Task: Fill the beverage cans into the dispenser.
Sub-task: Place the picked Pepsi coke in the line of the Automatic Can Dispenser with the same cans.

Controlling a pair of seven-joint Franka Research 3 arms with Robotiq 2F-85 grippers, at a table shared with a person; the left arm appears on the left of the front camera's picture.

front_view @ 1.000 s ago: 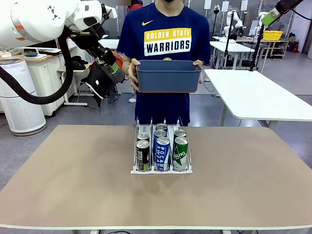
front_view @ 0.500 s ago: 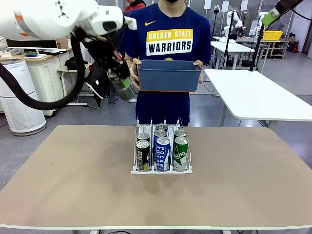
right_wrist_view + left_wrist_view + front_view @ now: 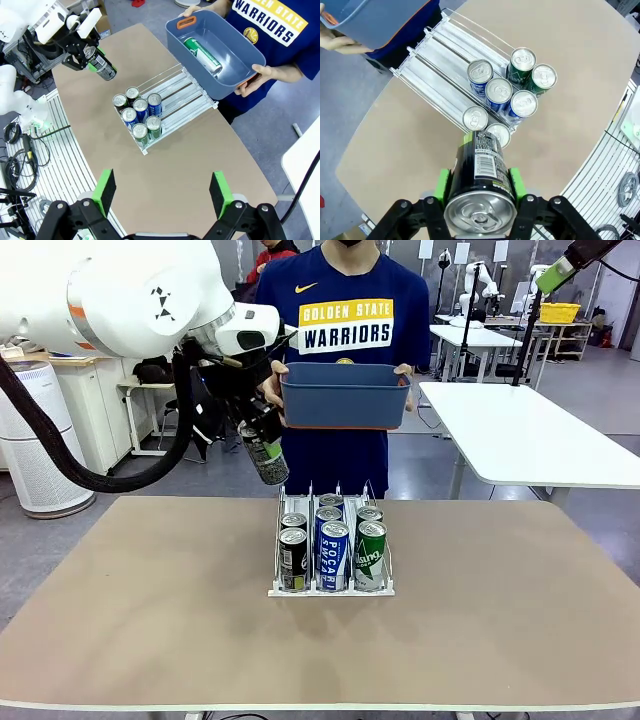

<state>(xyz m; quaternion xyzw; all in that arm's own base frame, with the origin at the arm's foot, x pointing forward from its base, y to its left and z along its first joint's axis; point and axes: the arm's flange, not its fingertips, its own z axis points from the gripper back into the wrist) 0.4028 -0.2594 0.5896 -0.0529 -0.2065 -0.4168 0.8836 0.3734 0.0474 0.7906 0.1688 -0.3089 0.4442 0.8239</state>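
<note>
Gripping a black-and-green can [image 3: 481, 159], left pincer [image 3: 479, 181] is hovering at dispenser's [image 3: 434, 75] ten o'clock; right pincer [image 3: 163, 194] is standing open.

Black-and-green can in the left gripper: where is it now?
Front view: the can is tilted in the left gripper, in the air above-left of the dispenser, beside the person's blue bin.

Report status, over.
Left claw shut on black-and-green can, near dispenser. Right claw open. Seven cans racked, rear lanes free. One green can in person's bin.

Lab: white worktables [image 3: 530, 440], air purifier [image 3: 40, 455], open grey floor [image 3: 600, 390].
</note>
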